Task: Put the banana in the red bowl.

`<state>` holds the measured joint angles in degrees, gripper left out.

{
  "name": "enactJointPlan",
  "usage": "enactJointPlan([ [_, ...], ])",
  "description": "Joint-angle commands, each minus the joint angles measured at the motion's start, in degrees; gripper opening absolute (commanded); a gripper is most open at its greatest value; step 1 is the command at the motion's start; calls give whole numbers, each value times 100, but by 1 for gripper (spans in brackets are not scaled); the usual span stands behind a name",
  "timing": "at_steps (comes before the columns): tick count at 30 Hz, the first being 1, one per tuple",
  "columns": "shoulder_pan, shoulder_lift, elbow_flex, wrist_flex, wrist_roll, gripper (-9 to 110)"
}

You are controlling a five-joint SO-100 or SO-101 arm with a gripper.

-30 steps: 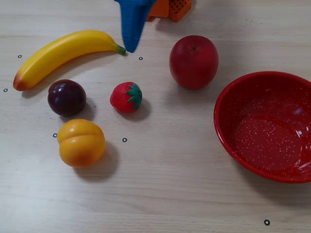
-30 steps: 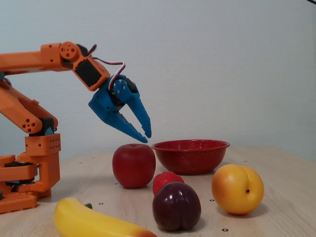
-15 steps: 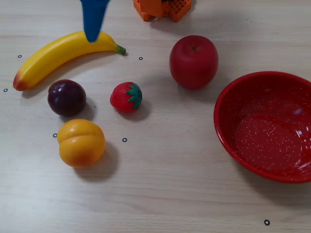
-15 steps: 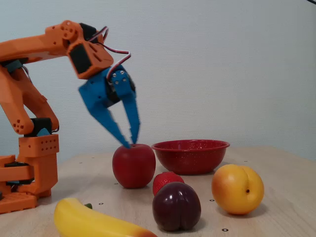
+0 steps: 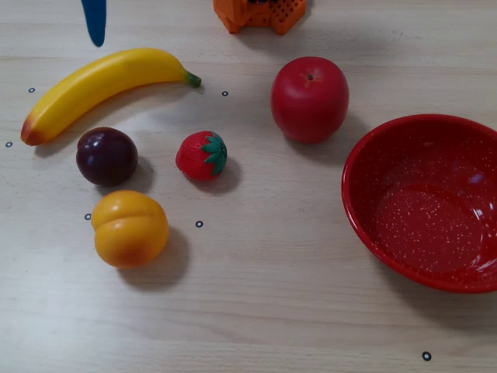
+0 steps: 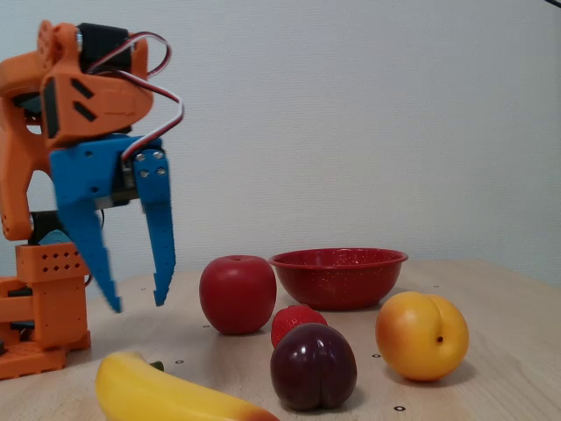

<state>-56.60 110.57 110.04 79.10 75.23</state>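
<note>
step: i judged this the approach, with nothing gripped and the banana (image 5: 105, 83) not yet touched.
claw: the blue gripper (image 6: 137, 304) hung in the air with its fingers spread wide and pointing down at the table (image 5: 264, 311); in the top-down fixed view only one blue fingertip (image 5: 95, 22) showed at the upper edge.
banana: it lay flat on the table at the left of the top-down fixed view, green stem toward the red apple (image 5: 309, 98), orange-red end toward the left edge, with the dark plum (image 5: 106, 156) just beside it.
red bowl: the red bowl (image 5: 365, 225) sat empty at the right, well apart from the banana, beyond the apple and the strawberry (image 5: 201, 155).
next move: i reckoned i had to bring the claw over the banana's middle, lower it so the fingers straddled the curve, then close.
risk: the glossy plastic could slip out of a pinch made off-centre.
</note>
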Motion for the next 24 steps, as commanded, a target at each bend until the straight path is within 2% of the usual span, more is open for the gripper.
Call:
enactJointPlan([
  [1,-211,-9,-483,26,299,16],
  [6,-448,-299,-492,-97,545,29],
  [11,-624,-378,-149,-404,870,34],
  [15,-650,-483,211,-756,914,45],
  [24,-563,-967,448,-1020,1204,48],
])
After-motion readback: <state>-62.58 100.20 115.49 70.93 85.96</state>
